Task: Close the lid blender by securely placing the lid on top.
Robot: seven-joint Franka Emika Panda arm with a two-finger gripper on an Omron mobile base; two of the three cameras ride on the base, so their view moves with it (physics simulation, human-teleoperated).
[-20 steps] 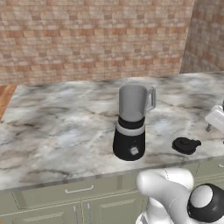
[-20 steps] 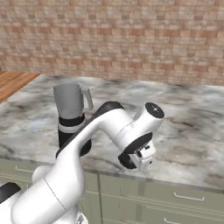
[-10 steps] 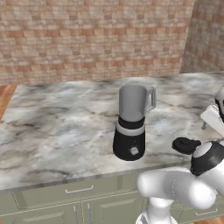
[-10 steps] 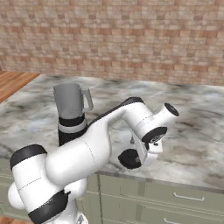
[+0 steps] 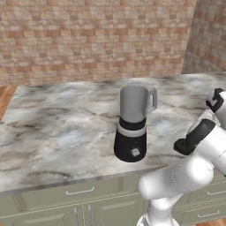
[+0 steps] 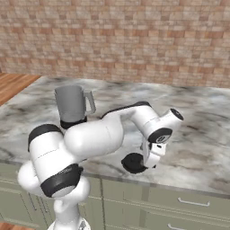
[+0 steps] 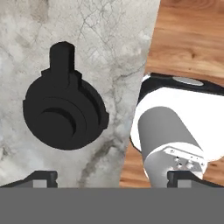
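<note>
The blender [image 5: 131, 128] stands upright on the marble counter, a grey jar with a side handle on a black base, its top uncovered; it also stands at the left [image 6: 72, 107]. The black round lid [image 6: 131, 162] lies flat on the counter near the front edge, well to the right of the blender. My gripper [image 6: 148, 161] hangs just above and beside the lid, pointing down. In the hand view the lid [image 7: 65, 109] sits left of centre, its knob up, and my gripper [image 7: 113, 177] is open, with nothing between its fingertips [image 7: 40, 177].
The counter's front edge [image 7: 142, 87] runs close to the lid, with wooden floor [image 7: 192, 39] beyond it. Drawers [image 6: 188, 202] sit below the counter. A brick wall [image 5: 88, 39] backs the counter, and a side wall [image 5: 209, 35] closes the right end.
The arm has swung out over the counter toward the lid, and the hand has come down close above it. The jaws stay open. Blender and lid have not moved.
</note>
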